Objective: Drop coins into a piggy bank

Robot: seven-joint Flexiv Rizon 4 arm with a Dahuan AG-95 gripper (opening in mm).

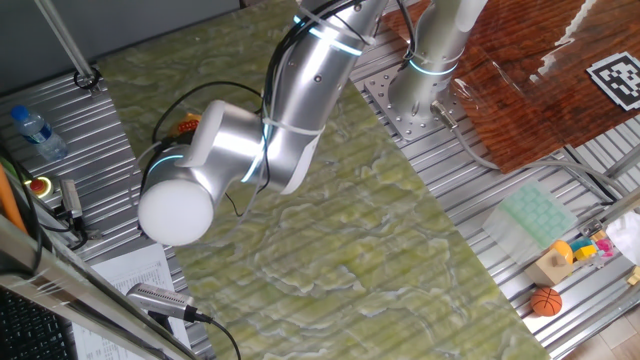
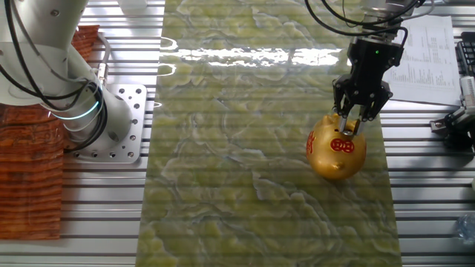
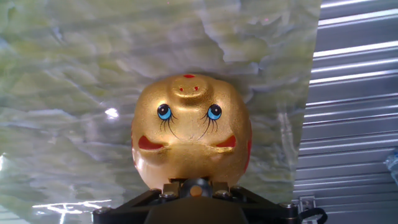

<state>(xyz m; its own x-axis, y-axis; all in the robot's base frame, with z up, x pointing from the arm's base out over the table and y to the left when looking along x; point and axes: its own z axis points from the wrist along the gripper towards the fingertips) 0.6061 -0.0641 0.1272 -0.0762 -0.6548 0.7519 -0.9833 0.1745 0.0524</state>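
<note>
1. Coins here come down to one small dark grey disc, the coin (image 3: 198, 187), seen in the hand view at the bottom centre, between the fingertips and right against the top of the piggy bank (image 3: 190, 130); it looks thin, stiff and light, and its smooth faces would slip easily; I judge the flat faces the only sensible place to pinch it, edge downward so it can enter a slot.
2. In the other fixed view the piggy bank (image 2: 337, 147) stands on the green marbled mat (image 2: 245, 148), near the mat's right edge and about halfway along it; its gold shell is glossy and hard, probably ceramic or plastic and so likely to chip or skid if pushed; it is better left alone than grasped, since only the coin needs carrying.
3. In that same view the gripper (image 2: 349, 122) hangs tilted over the pig's red-marked top, fingertips at or just above the shell; the jaws stand nearly together, with only a narrow gap.
4. That gap seems filled by the coin, so the fingers are probably pinching it; the disc is tiny and half hidden, so I cannot be sure the hold is firm.
5. From the first fixed view the arm (image 1: 270, 120) blocks both pig and fingers.
</note>
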